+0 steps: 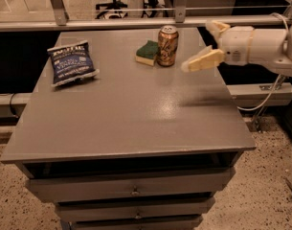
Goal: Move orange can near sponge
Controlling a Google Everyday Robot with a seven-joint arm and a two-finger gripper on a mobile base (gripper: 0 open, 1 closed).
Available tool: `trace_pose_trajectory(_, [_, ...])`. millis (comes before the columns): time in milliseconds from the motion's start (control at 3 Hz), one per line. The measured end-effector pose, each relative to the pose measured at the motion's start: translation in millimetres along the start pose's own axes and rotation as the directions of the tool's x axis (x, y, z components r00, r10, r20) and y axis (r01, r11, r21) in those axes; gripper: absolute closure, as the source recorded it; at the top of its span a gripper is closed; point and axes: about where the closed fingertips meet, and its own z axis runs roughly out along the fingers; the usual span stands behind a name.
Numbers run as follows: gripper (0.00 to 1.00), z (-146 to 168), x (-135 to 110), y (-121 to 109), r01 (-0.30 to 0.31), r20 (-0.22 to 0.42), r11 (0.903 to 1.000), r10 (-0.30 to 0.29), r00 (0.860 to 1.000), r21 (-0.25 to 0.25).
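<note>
The orange can (167, 45) stands upright at the back of the grey table (126, 109), its silver top showing. The sponge (147, 52), dark green on top with a pale yellow base, lies right beside the can on its left, touching or nearly touching it. My gripper (201, 43) is open and empty, hovering above the table's right side, to the right of the can and apart from it. One cream finger (203, 60) points left toward the can; the other (216, 27) sits higher and further back.
A blue chip bag (70, 63) lies at the table's back left. A metal rail (136, 22) runs behind the table. Drawers (131, 190) sit under the tabletop. A cable (265, 97) hangs at the right by the arm.
</note>
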Motion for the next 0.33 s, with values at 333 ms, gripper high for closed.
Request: trace_pose_trajectory(333, [0.00,-59.5,-23.0,17.6,0.108,-0.002,0.9938,-0.108,0.994,-0.026])
